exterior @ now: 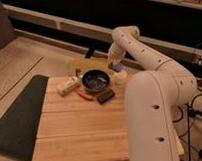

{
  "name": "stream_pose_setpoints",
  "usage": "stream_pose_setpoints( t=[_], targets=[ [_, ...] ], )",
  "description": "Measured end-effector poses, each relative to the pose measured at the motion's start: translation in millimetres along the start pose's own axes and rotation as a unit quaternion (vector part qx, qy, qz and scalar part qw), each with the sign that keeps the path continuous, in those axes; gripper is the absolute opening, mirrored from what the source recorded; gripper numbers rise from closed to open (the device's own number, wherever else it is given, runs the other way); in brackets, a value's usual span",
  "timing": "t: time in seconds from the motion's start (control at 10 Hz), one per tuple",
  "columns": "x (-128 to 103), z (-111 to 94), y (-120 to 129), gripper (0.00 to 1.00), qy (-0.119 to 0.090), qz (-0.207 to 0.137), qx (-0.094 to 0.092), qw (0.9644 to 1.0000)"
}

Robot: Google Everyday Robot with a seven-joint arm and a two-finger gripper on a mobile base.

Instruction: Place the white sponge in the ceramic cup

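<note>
The gripper (115, 64) hung directly over the ceramic cup (120, 77), at the end of the white arm (145, 51) that reached in from the right and bent down at its wrist. A pale bluish-white lump, the white sponge (116, 67), sat at the gripper's tip just above the cup's mouth; whether it was gripped or already resting on the rim could not be told, nor could its long axis. The cup stood upright, a small plain white cylinder, near the far right of the wooden desk (78, 129), whose top was made of light planks running left to right. Just left of the cup stood a wide dark round bowl (96, 80) with a glossy inside. Left of the bowl lay a cream-white rectangular block (68, 85), its long axis running diagonally from near-left to far-right. In front of the bowl lay a thin orange-red item (85, 96) and a small dark flat block (106, 96), both close to the bowl's near edge. Behind the bowl lay a yellowish board (80, 65). A dark mat (18, 117) bordered the desk's left side.
</note>
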Motion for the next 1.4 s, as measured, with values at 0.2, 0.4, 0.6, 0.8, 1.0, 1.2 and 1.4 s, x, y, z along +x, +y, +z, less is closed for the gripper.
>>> stream_pose_setpoints(
  t=[0.2, 0.4, 0.6, 0.8, 1.0, 1.2, 1.4],
  targets=[
    [2.1, -7.8, 6.5, 0.02, -0.009, -0.002, -0.006, 0.9999],
    [9.3, -11.5, 8.4, 0.02, -0.009, -0.004, -0.006, 0.9999],
    [18.1, -12.4, 5.1, 0.02, -0.005, 0.0, -0.003, 1.0],
    [24.0, -12.5, -1.2, 0.02, -0.003, 0.009, 0.001, 1.0],
    [27.6, -12.1, -8.2, 0.13, -0.001, 0.018, 0.004, 0.9998],
    [32.2, -9.2, -12.4, 0.36, 0.003, 0.028, -0.001, 0.9996],
    [33.2, -8.5, -10.3, 0.53, 0.004, 0.026, -0.009, 0.9996]
  ],
)
